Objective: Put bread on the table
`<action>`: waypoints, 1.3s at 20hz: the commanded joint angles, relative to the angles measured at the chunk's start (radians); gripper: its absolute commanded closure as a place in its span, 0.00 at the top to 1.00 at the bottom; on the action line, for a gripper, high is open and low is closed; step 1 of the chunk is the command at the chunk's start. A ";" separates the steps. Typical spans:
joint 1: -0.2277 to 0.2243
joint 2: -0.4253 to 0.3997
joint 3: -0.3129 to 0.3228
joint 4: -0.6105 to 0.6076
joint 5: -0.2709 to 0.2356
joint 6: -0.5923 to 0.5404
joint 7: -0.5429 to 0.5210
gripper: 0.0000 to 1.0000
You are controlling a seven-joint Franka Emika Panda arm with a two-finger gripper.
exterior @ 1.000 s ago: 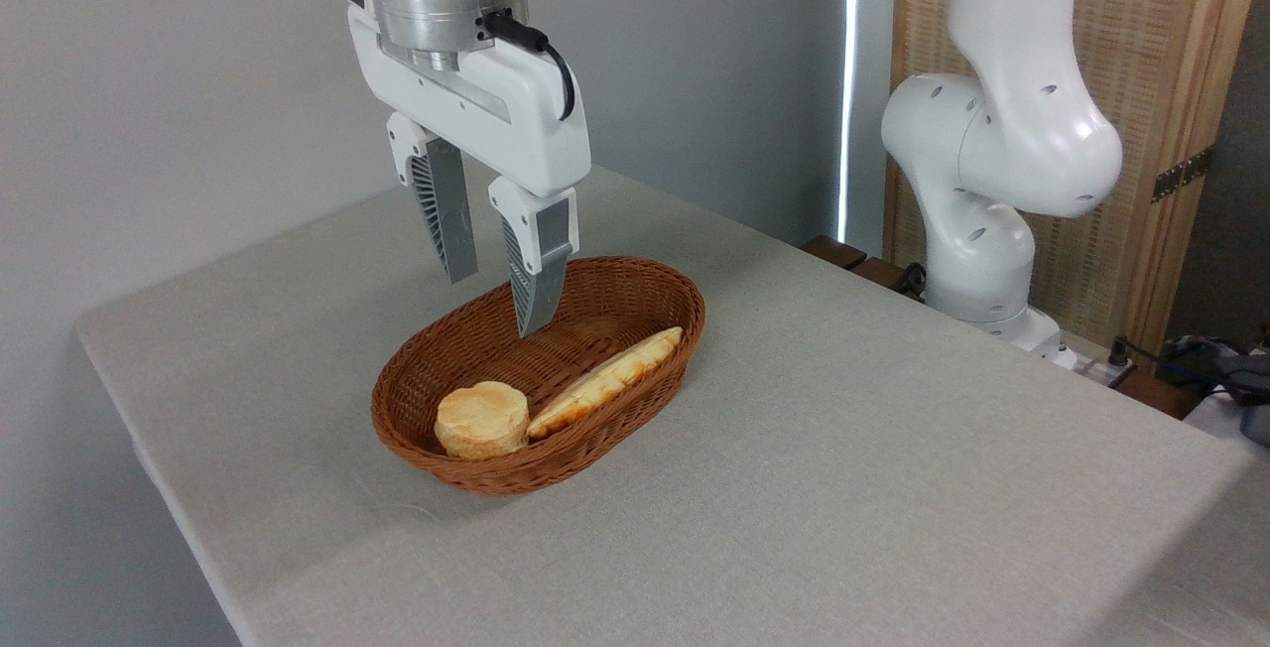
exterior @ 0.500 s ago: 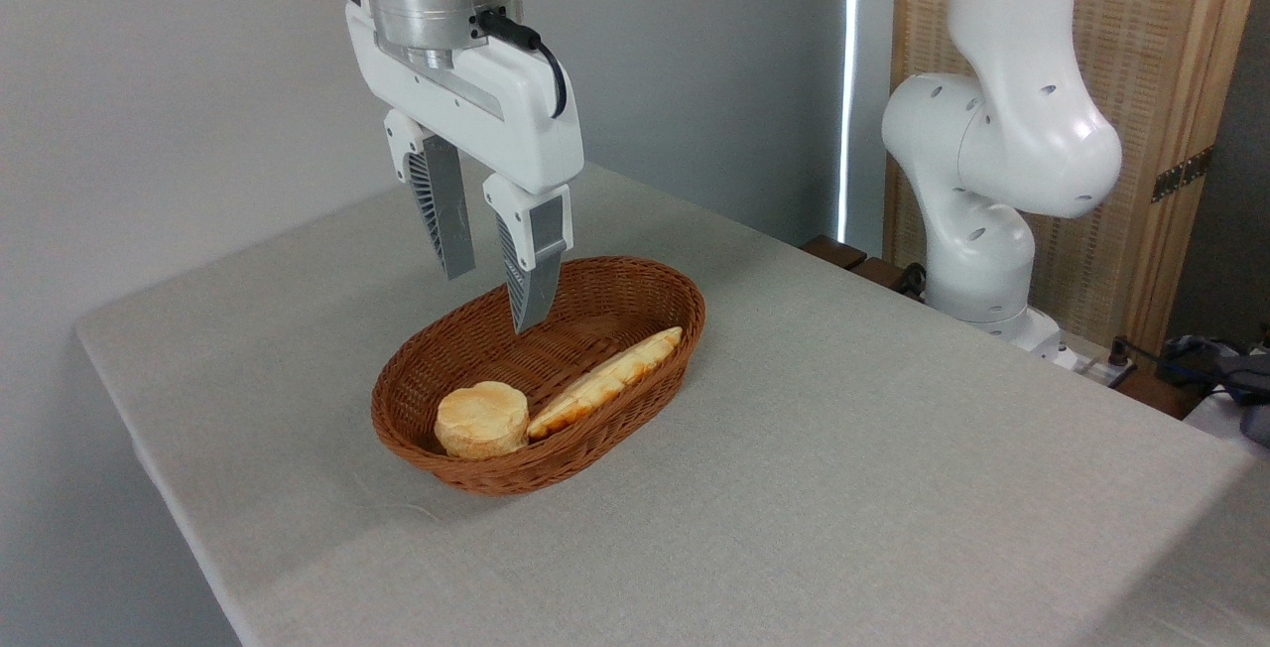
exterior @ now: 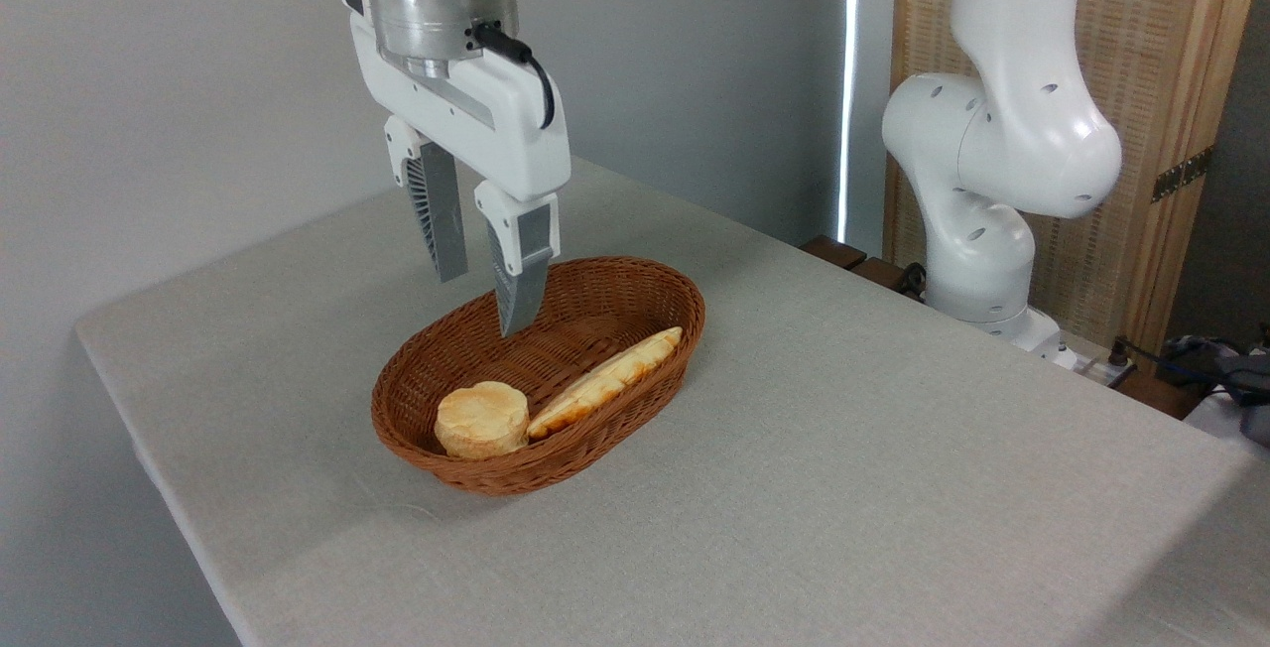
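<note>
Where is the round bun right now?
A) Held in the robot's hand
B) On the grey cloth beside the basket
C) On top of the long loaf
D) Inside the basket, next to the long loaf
D: the bun sits in the basket beside the loaf; the hand hangs empty above.

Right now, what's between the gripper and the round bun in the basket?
Nothing: the camera view shows only bare wicker basket floor between the open gripper and the bread.
</note>
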 commanded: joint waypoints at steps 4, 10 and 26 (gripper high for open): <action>-0.005 -0.047 -0.079 -0.189 -0.005 0.213 -0.010 1.00; -0.010 -0.016 -0.130 -0.301 0.087 0.399 0.046 1.00; -0.024 0.034 -0.144 -0.373 0.160 0.500 0.108 1.00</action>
